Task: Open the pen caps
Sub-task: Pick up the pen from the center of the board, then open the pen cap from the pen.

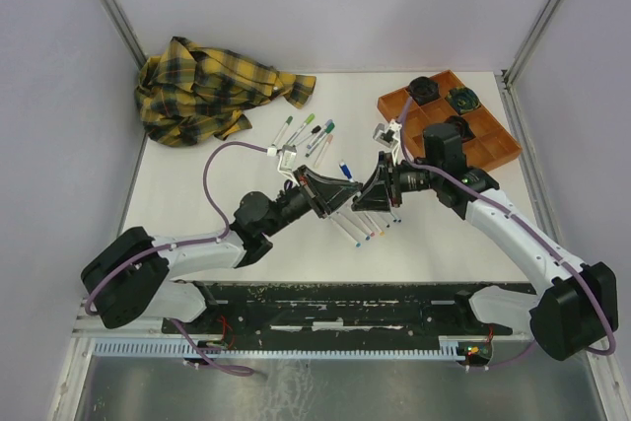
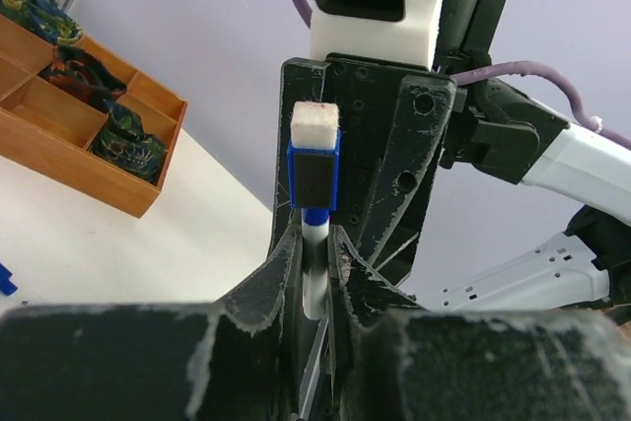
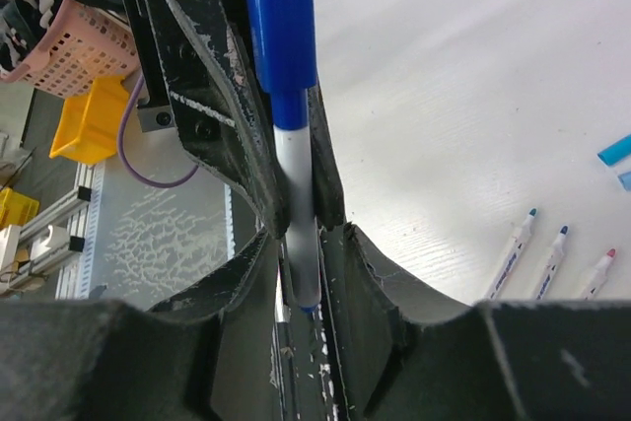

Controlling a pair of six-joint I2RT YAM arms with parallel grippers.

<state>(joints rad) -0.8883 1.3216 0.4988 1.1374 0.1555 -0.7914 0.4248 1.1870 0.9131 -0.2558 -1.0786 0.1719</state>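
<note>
Premises were a robotics test cell: aluminium frame posts (image 1: 111,9), grey panels (image 1: 335,7), white table (image 1: 168,194), yellow storage bin (image 3: 94,123) alongside.

No lettering, brand or number legible from here, faint dark print along the white pen barrels (image 3: 513,255) lying on the tabletop (image 3: 473,96), too blurred to read

Arms: left arm (image 1: 192,255) and right arm (image 1: 518,234), white shells, bulky black joints.
Cables: purple cable (image 1: 206,182) looping at 10 o'clock, another at 2 o'clock.
Fingers (image 2: 419,175): black, edges scuffed whitish, small round holes.
</note>
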